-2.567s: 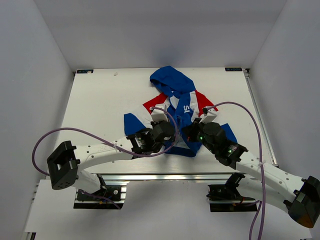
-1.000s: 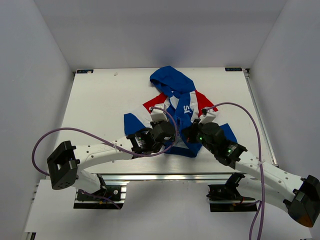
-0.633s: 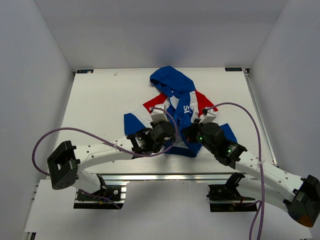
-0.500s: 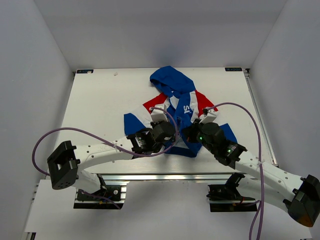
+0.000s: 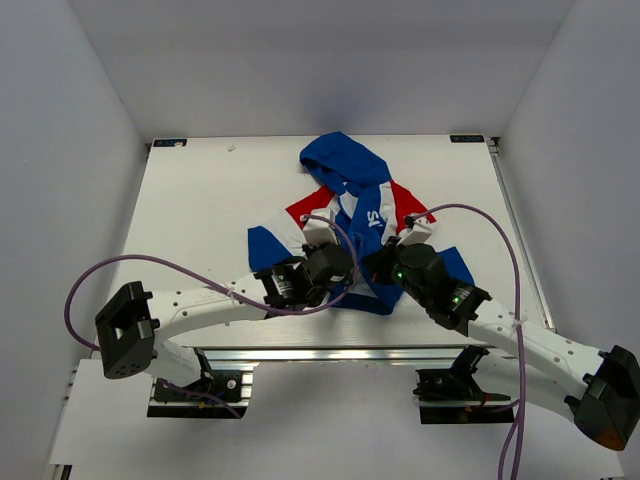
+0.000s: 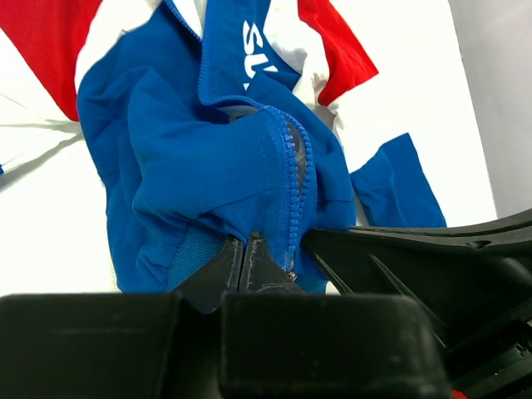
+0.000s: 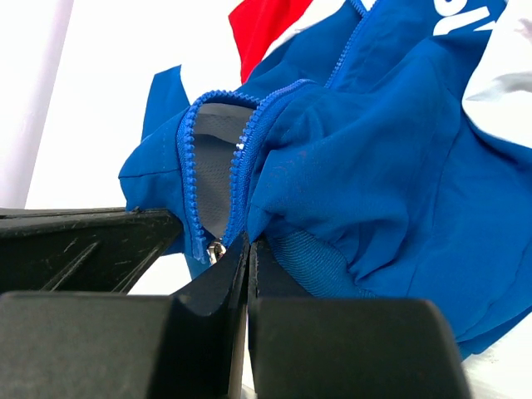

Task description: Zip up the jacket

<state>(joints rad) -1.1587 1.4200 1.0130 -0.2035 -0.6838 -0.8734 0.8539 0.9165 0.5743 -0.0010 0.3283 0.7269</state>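
Note:
The jacket (image 5: 340, 165) lies on the white table, hood to the far side, blue with red and white panels. Both grippers meet at its near hem. My left gripper (image 5: 337, 274) is shut on the blue hem (image 6: 187, 253) just left of the zipper teeth (image 6: 289, 191). My right gripper (image 5: 378, 266) is shut on the hem (image 7: 312, 258) just right of the zipper (image 7: 187, 166). The two rows of teeth stand apart at the bottom, with grey lining (image 7: 214, 145) between them. A small metal slider (image 7: 215, 250) hangs by my right gripper's jaws.
The white table (image 5: 200, 210) is walled in on three sides. Purple cables (image 5: 170, 268) loop over both arms. The other arm's black finger fills the right of the left wrist view (image 6: 416, 258) and the left of the right wrist view (image 7: 83, 237).
The right arm has hardly moved. Both grips on the hem are unchanged and the jacket lies as before.

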